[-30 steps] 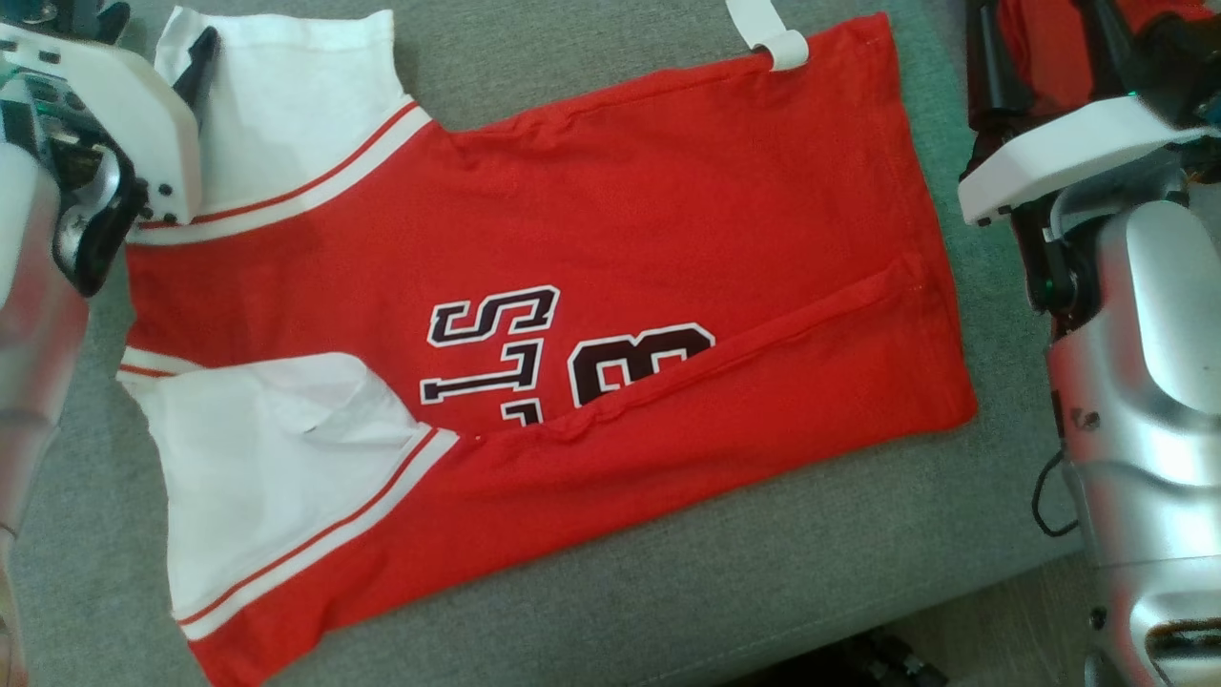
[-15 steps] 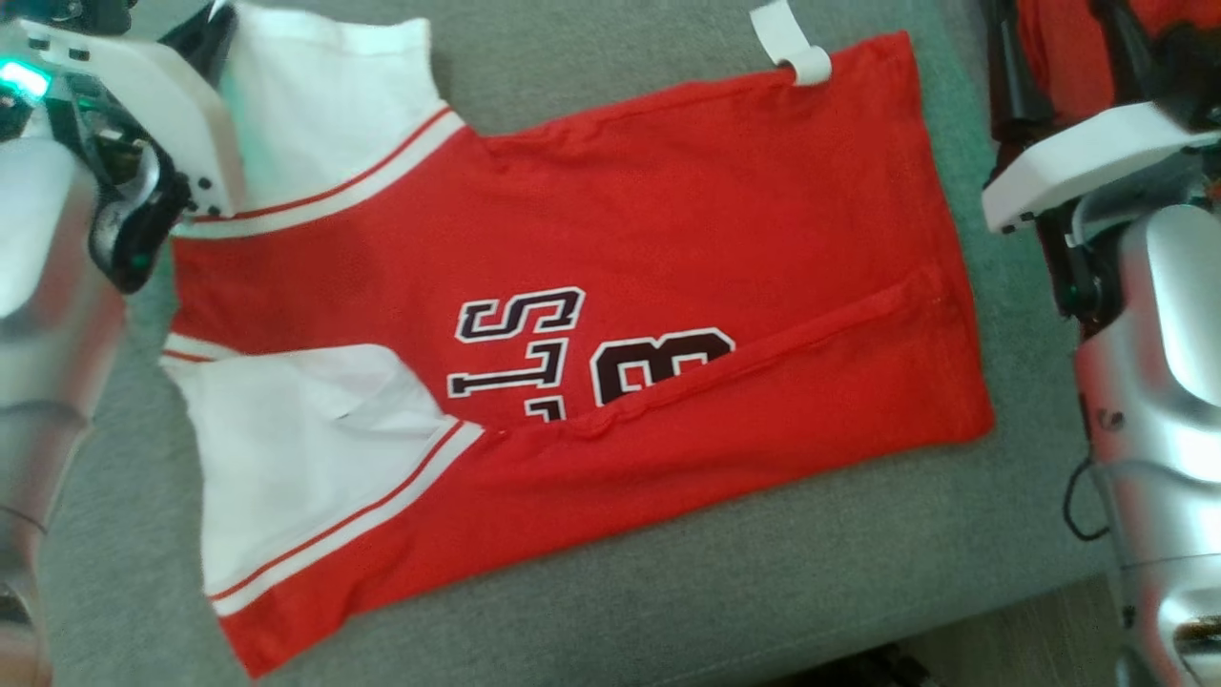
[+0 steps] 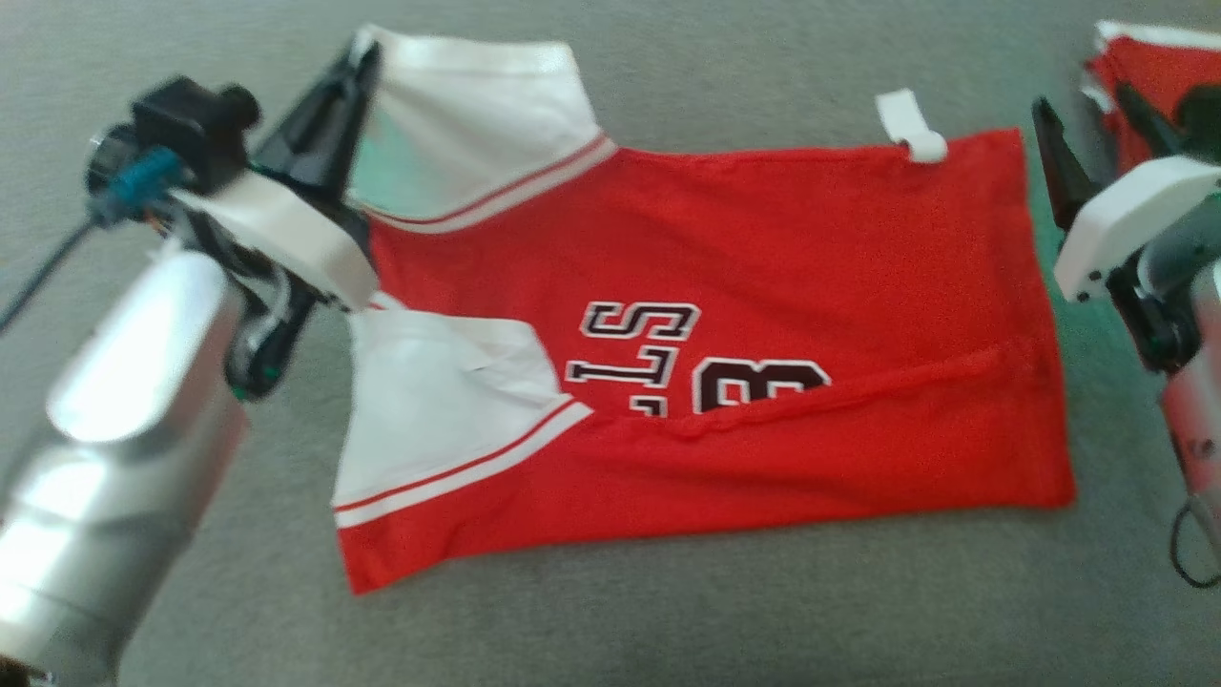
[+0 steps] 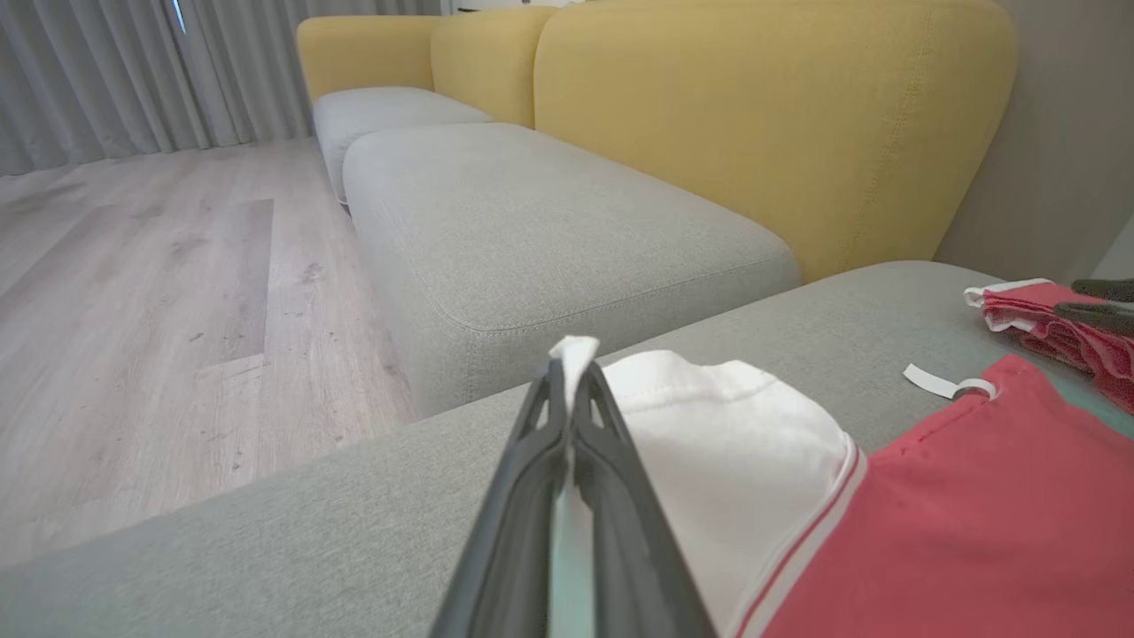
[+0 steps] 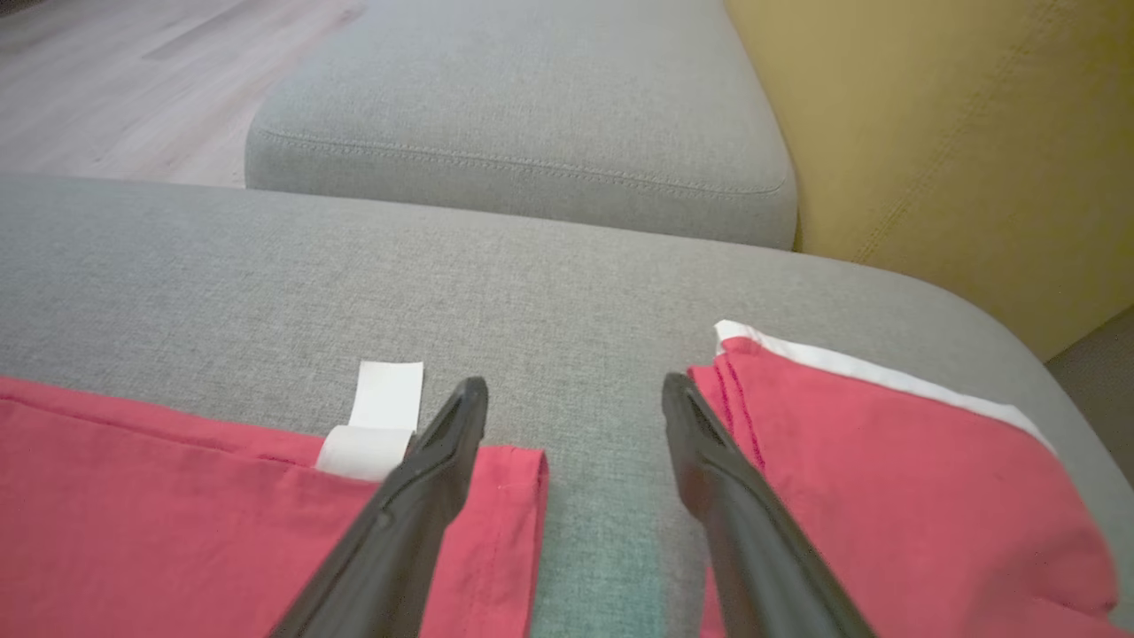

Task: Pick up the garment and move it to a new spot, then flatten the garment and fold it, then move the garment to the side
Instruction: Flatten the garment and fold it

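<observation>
On the grey sofa cushion point(image 3: 668, 611): red jersey point(image 3: 782, 248) lies half-folded | left gripper point(image 4: 572, 368) jaws clamp white sleeve point(image 4: 709, 425) | right gripper point(image 5: 576, 390) jaws wide above hem corner point(image 5: 523, 470) | step: likely folding; next: right must pinch that corner.

Matt cloth garment point(image 3: 782, 239), coarse-woven cushion point(image 3: 668, 620)

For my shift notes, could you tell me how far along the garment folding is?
Done: the jersey lies spread on the grey cushion, its near long edge already folded over. In hand: left gripper shut on the white sleeve; right gripper open over the hem corner. Left: remaining folds, moving aside.
</observation>
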Motion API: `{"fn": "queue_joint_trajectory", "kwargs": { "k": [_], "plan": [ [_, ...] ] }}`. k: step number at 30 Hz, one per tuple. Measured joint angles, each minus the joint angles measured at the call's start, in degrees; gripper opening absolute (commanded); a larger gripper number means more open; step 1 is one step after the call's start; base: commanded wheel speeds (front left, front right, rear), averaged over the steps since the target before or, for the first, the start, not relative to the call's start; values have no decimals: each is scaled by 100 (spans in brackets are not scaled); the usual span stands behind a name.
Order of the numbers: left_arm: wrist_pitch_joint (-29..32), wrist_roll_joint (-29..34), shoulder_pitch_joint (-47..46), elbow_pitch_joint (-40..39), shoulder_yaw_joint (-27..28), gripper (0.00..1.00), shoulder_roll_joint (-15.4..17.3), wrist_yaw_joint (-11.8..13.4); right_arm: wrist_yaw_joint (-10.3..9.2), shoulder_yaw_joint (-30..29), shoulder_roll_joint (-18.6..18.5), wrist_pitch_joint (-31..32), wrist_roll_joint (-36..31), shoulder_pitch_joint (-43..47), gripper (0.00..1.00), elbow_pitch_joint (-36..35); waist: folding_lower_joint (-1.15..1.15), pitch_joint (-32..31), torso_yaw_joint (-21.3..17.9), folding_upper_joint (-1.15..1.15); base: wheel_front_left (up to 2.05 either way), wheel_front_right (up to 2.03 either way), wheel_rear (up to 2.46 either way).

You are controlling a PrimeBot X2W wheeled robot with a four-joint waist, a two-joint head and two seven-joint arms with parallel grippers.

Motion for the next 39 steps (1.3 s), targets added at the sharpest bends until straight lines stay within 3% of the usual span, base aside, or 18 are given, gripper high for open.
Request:
{"fn": "queue_joint_trajectory", "kwargs": {
  "k": [8, 22, 23, 24, 25, 39],
  "plan": [
    [215, 0, 480, -1074, -207, 0, 94, 255, 0, 404, -280, 375, 517, -20, 100, 700, 1, -56, 455, 0, 0, 0, 0],
    [388, 19, 533, -1506, -324, 0, 138, 408, 0, 831, -387, 336, 913, -573, 100, 1449, 1, 255, 664, 0, 0, 0, 0],
    [388, 19, 533, -1505, -324, 0, 151, 412, 0, 896, -387, 336, 965, -601, 88, 1457, 2, 258, 656, 0, 0, 0, 0],
    [389, 19, 533, -1502, -324, 0, 158, 412, 0, 953, -387, 336, 1009, -618, 47, 1458, 1, 260, 644, 0, 0, 0, 0],
    [389, 19, 532, -1496, -323, 0, 167, 413, 0, 1016, -387, 335, 1048, -632, 0, 1458, 1, 262, 630, 0, 0, 0, 0],
    [245, 1, 293, -773, -94, 0, 278, 505, 0, 1474, -380, -493, 1650, -1085, 0, 1412, 1, 237, 266, 0, 0, 0, 0]
  ]
}}
